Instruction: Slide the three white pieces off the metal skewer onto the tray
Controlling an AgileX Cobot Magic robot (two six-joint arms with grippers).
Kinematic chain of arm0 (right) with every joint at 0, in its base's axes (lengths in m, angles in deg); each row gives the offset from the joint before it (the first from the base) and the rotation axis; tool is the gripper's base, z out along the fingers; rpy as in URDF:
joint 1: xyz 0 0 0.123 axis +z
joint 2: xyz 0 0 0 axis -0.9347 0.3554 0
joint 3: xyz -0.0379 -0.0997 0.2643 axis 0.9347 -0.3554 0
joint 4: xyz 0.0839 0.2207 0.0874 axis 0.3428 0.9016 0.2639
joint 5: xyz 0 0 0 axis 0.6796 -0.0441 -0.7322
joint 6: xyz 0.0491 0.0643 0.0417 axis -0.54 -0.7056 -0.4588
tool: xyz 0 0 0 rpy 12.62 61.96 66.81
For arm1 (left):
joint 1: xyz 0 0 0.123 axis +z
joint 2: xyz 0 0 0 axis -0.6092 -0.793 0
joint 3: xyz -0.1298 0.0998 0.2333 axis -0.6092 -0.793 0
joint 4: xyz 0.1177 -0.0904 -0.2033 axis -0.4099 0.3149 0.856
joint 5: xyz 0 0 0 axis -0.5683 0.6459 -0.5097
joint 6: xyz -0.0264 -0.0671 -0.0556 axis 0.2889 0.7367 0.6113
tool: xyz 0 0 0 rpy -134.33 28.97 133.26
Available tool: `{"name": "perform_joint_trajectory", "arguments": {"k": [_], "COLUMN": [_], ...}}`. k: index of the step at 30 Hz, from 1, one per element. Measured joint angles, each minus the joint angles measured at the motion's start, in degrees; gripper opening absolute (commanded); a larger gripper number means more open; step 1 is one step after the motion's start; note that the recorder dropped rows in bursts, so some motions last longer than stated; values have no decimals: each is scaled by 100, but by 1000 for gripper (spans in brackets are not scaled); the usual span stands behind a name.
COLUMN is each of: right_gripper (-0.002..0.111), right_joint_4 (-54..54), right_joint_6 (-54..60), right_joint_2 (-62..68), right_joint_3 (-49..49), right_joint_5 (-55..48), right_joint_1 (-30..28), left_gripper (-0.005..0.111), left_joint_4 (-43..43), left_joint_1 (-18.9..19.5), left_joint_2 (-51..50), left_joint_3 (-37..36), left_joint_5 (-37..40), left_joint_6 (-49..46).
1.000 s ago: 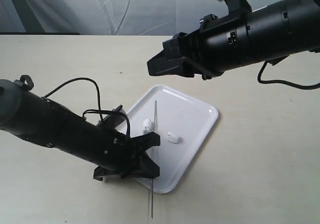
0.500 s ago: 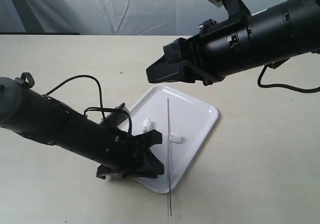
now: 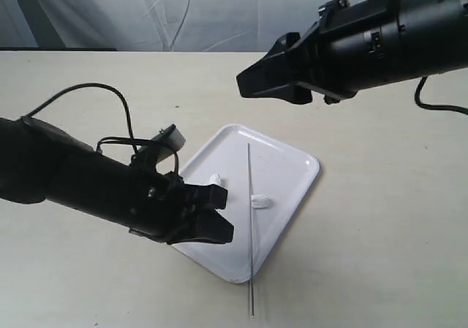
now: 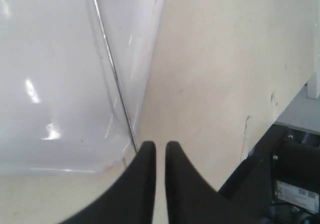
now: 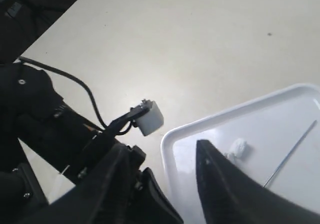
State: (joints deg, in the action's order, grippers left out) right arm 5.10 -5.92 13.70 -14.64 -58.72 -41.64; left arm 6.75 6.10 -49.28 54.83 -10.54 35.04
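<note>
The skewer (image 3: 250, 218) lies bare across the tray (image 3: 292, 164), held by neither arm, its near end overhanging the rim onto the table (image 3: 380, 233). One white piece (image 3: 216, 178) rests on the tray on the left arm's side of the rod. Another (image 3: 259, 201) lies just beside the rod, and a third cannot be made out. The left gripper (image 4: 160, 144) sits low by the overhanging end, jaws barely parted around nothing. The right gripper (image 3: 245, 87) hovers above the tray's far side, partly open and empty, likely keeping clear. The job looks about done.
</note>
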Motion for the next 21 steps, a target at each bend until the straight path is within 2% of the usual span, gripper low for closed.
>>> {"name": "perform_joint_trajectory", "arguments": {"k": [5, 11, 16, 21], "right_gripper": [41, 29, 13, 2], "right_joint_4": [-681, -1850, -2744, -3478], "right_joint_6": [-433, -1382, -1950, -2576], "right_joint_2": [-539, -1143, -1737, -2337], "right_joint_3": [0, 0, -222, -614], "right_joint_5": [43, 72, 238, 440], "right_joint_1": [0, 0, 0, 0], "left_gripper": [0, 0, 0, 0], "left_joint_4": [-381, -1047, -2557, -4786], "left_joint_1": [0, 0, 0, 0], "left_joint_2": [902, 2066, 3024, 4063], "left_joint_3": [-207, -434, -591, -624], "left_joint_5": [-318, -1113, -1789, -1974], "left_joint_6": [133, 580, 1666, 3332]}}
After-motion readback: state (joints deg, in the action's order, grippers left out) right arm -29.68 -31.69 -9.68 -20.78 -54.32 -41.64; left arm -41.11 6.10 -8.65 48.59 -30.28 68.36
